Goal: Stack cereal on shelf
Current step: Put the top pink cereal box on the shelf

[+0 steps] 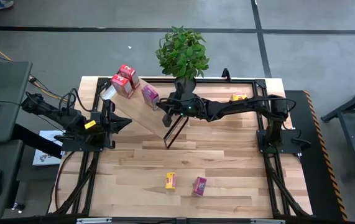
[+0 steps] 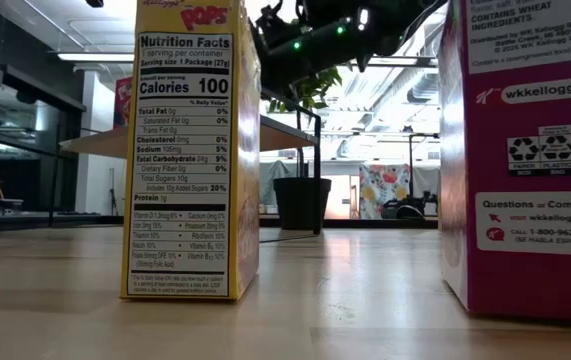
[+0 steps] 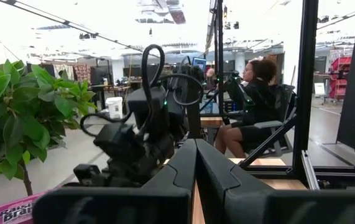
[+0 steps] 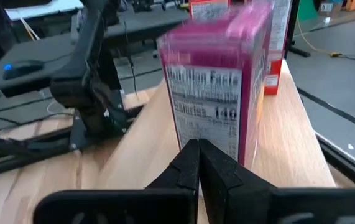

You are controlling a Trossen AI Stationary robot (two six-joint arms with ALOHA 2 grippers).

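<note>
Closest to the low camera stand my two leftover boxes near the table's front edge: a yellow cereal box [image 2: 190, 150] and a magenta box [image 2: 525, 150], both upright, well apart from the shelf [image 1: 145, 112] at the back-left. On its slanted board sit two red boxes [image 1: 125, 79] and a magenta one [image 1: 150, 95]. My right gripper [image 4: 197, 163], jaws pressed together and empty, sits just before that shelved magenta box, probably nudging it square. The left gripper [image 3: 194, 167] waits, closed, at the left edge.
</note>
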